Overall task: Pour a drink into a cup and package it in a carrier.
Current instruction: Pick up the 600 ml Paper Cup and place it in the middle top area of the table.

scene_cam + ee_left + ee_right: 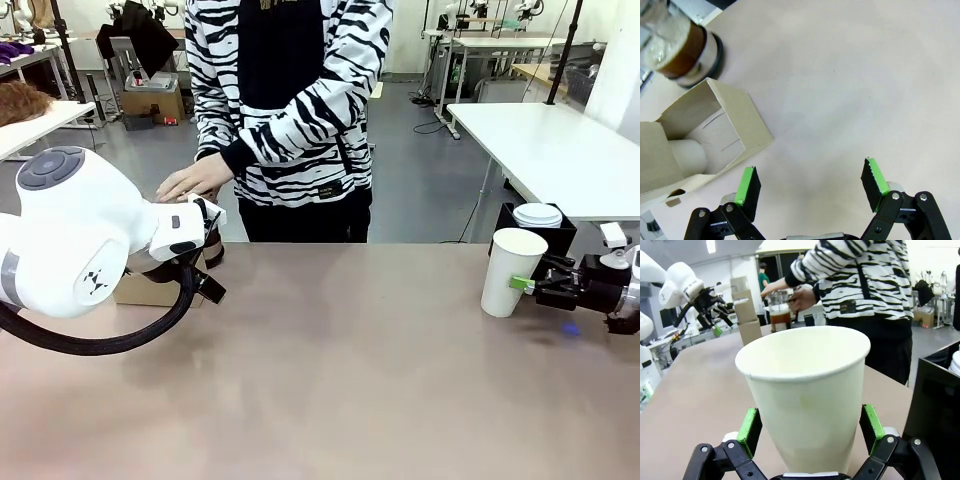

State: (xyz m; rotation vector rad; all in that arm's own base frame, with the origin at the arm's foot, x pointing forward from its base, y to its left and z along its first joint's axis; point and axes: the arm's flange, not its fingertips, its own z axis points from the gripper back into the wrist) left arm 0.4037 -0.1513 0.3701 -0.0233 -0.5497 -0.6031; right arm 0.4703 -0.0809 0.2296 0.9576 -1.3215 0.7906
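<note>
1. The right gripper [810, 426] has its jaws wide, one green pad on each side of the cup [805, 385]. The cup stands upright on the table [700, 390] between them. Whether the pads press its wall cannot be told. A hold here would probably steady the cup for pouring.
2. Just outside one of those jaws rises the wall of a black box [935, 405].
3. The left gripper [810, 176] also has wide jaws with nothing between them, and bare table lies beyond them. It looks ready rather than busy.
4. Just beyond one of its fingers [749, 186] sits the carrier [740, 115], open side up, with a white round thing [687, 155] inside.
5. Past the carrier stands the pitcher [660, 30] with the dark drink [682, 52] in it.
6. Farthest from the right jaws, a person's hand [800, 297] rests on the pitcher, well apart from the cup, so pouring seems not yet begun.
</note>
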